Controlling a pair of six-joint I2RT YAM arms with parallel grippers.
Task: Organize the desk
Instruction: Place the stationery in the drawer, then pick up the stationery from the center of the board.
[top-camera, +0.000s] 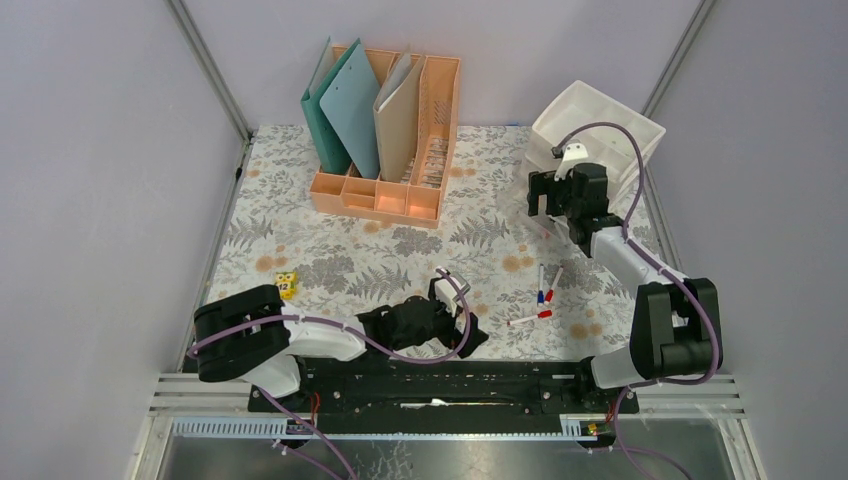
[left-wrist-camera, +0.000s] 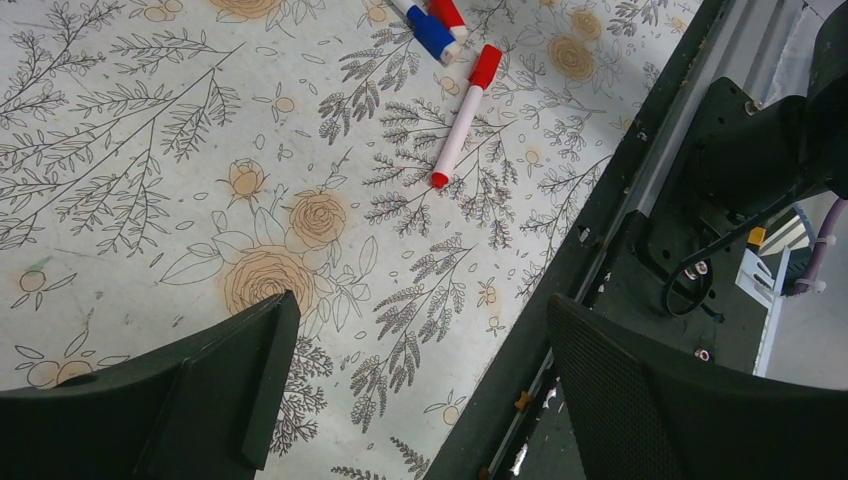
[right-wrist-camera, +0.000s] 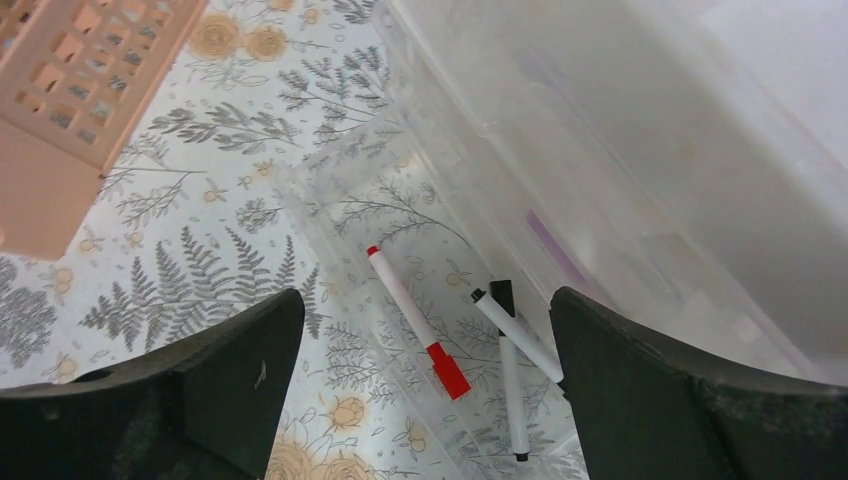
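Left gripper (left-wrist-camera: 422, 305): jaws spread, empty, above the flower-and-fern-printed cloth desk (top-camera: 480, 200). Right gripper (right-wrist-camera: 425, 305): jaws spread over clear plastic drawer (right-wrist-camera: 320, 230) containing red-capped white marker (right-wrist-camera: 410, 310) and black-capped white markers (right-wrist-camera: 515, 345). Judged outstanding: three loose white markers (top-camera: 530, 317), small yellow block (top-camera: 286, 285).

The worktop (top-camera: 480, 200) is a rectangle covered by a white-grey cloth printed with grey ferns and tan-orange flowers. A peach file rack (top-camera: 385, 150) stands on it near the far edge, left of centre. Well to the rack's right, at the far right corner, sits a white drawer unit (top-camera: 600, 135), tilted. Nearer than the rack and slightly to its left, well apart from it, lies a small yellow block (top-camera: 286, 285) with dark marks. To the rack's right and much nearer lie a blue-capped marker (top-camera: 541, 283) and a red-capped marker (top-camera: 553, 283) side by side. A third marker (top-camera: 530, 317), white with a red cap, lies alone just nearer than the pair.
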